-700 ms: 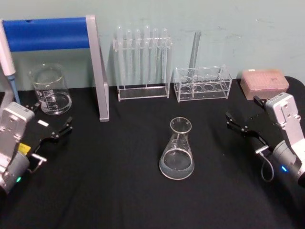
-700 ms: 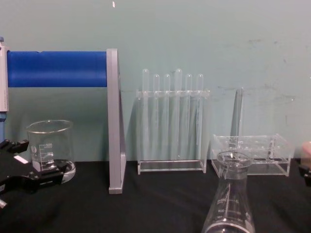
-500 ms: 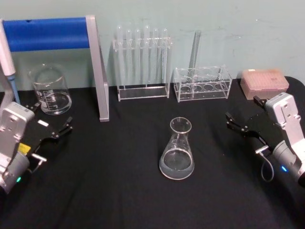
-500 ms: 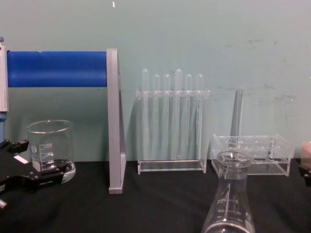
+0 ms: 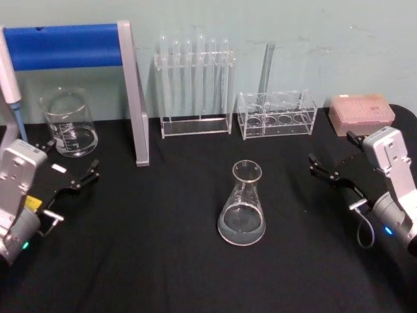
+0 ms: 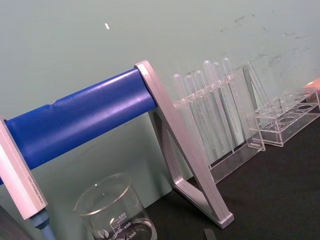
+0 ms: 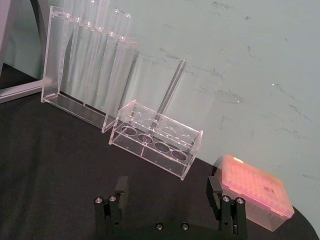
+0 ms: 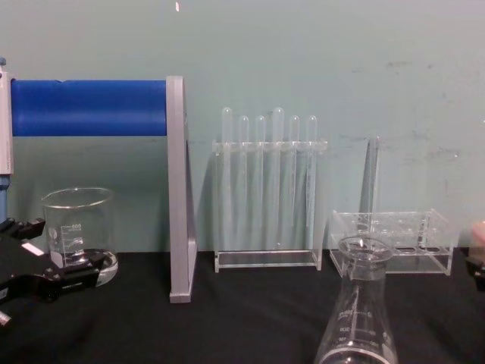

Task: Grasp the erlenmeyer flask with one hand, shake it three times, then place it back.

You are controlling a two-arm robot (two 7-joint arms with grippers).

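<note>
Flask [image 5: 241, 208]: upright mid-worktop [image 5: 150, 261], neck vertical, ungrasped. Right hand [image 5: 333, 155], spread wide and empty, is nearer; the flask lies at its 8 o'clock. Left hand [image 5: 68, 158] parked farther off, also spread, empty.

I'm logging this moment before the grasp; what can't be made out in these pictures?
The erlenmeyer flask: chest view, base and liquid cut off by the bottom edge; head view, graduation marks too small to read.
The beaker: left wrist view, bottom cut off by the lower edge.
The pink box: chest view, cut off by the right edge.
The pipette: head view, upper end cut off by the left edge.
</note>
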